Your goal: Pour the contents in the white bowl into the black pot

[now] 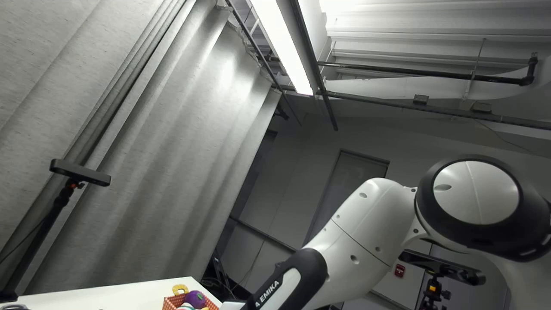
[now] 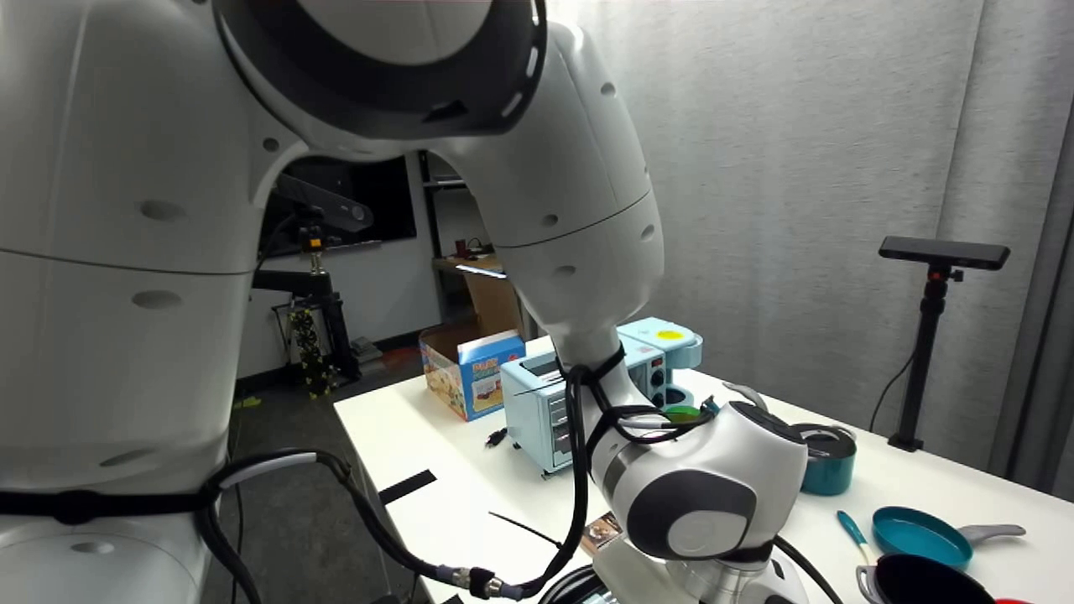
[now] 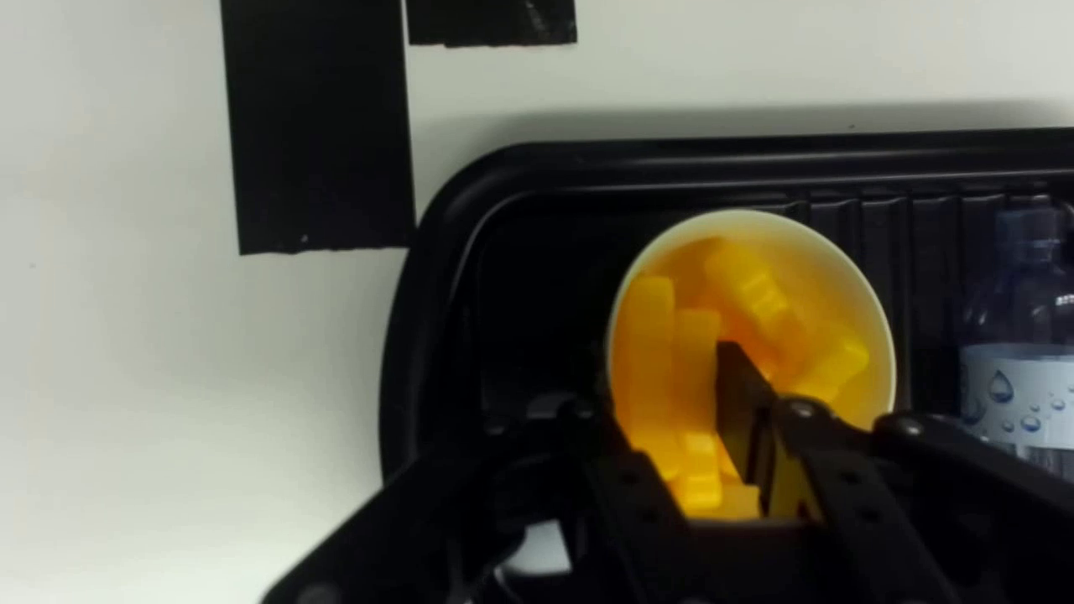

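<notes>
White bowl [image 3: 826,268]: it sits mouth up within the black tray [image 3: 415,352], toward a rounded end, so nothing spills before you tip it.

Yellow pieces [image 3: 696,361]: long ones lie along the left of the wrist view, others heap crosswise; loosely packed, they will probably tumble out unevenly.

Hand [image 3: 659,386]: spread, with a gap you can see through; one of its fingers [image 3: 742,398] is over or inside the bowl's mouth, the other, blurred, looks to be outside the rim.

Near rim: it runs between those fingers, so you seem set to pinch the wall, a hold that leaves the far lip free for pouring.

Clear bottle [image 3: 1024,361]: it shares the tray, near the bowl's right side; gripping away from it likely saves you a knock.

Black pot [image 2: 923,579]: on the desk [image 2: 1032,570] beside the teal pan [image 2: 919,537], mouth up, ready to receive; the frame cuts it off, so you cannot tell what it holds.
</notes>
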Robot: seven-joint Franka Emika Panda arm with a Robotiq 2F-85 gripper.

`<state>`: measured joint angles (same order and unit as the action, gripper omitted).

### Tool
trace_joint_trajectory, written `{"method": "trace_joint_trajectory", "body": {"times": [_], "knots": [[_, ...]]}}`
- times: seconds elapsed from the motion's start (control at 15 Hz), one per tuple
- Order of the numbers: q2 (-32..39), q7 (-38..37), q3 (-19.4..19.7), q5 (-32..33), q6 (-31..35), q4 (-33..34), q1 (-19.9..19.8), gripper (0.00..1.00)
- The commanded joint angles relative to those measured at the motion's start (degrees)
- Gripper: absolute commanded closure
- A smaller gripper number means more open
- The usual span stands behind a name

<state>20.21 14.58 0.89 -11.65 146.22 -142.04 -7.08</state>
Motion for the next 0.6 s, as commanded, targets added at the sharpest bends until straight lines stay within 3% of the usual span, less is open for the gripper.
{"method": "trace_joint_trajectory", "body": {"times": [0.0, 0.53], "knots": [[0.5, -0.93, -0.41, -0.42, -0.13, 0.83, -1.27, 0.9], [-4.47, -2.6, 0.46, 0.8, -2.76, 2.21, -1.1, 0.9]]}}
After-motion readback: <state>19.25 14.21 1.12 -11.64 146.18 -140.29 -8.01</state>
